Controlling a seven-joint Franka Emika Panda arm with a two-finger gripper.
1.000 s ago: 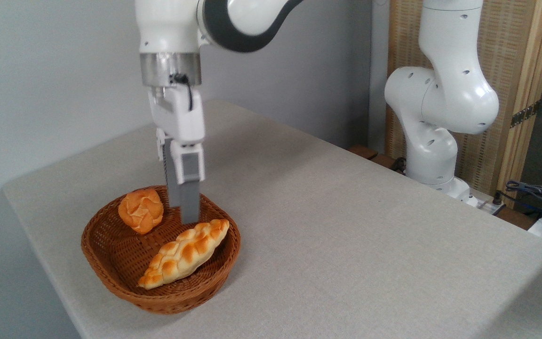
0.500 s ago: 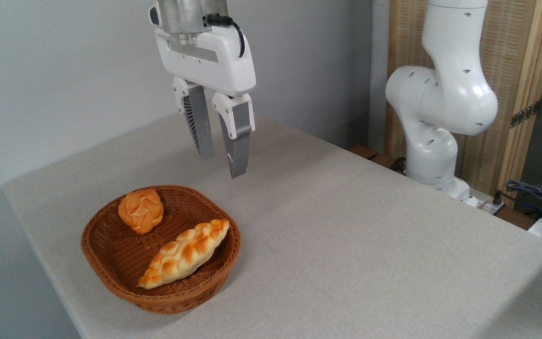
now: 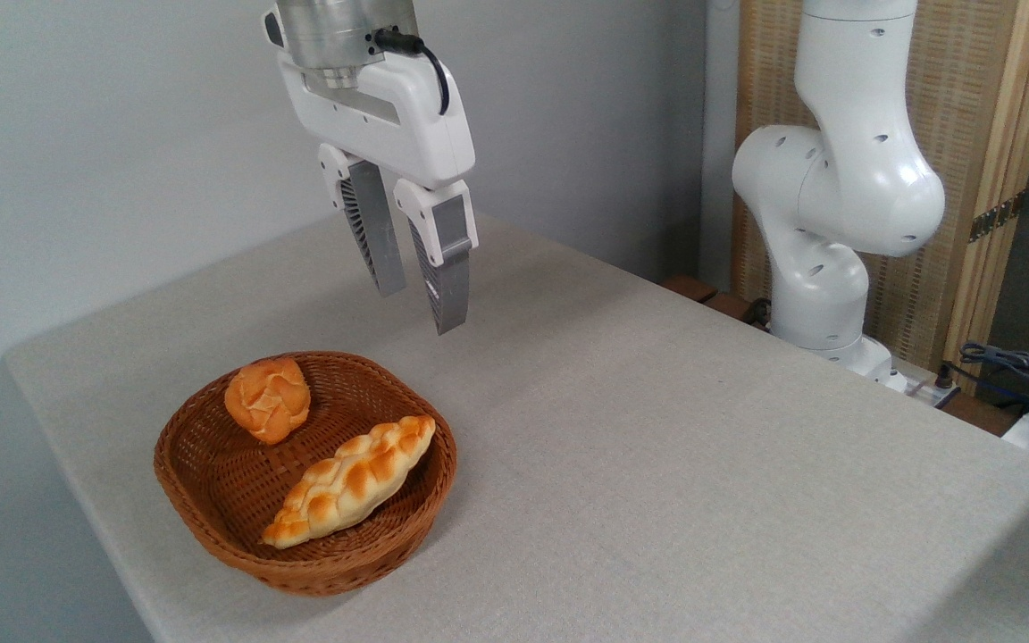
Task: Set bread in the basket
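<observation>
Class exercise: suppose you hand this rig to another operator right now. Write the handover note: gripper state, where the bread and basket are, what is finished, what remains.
Gripper: open, holding nothing, hanging in the air above the table, up and to the right of the basket.
Braided bread: lying inside the basket, its pointed ends resting near the rim.
Round bun: also in the basket, at the back.
Done: bread is in the basket, released.
Left: apparently nothing except parking the arm; no other bread shows on the table.
</observation>
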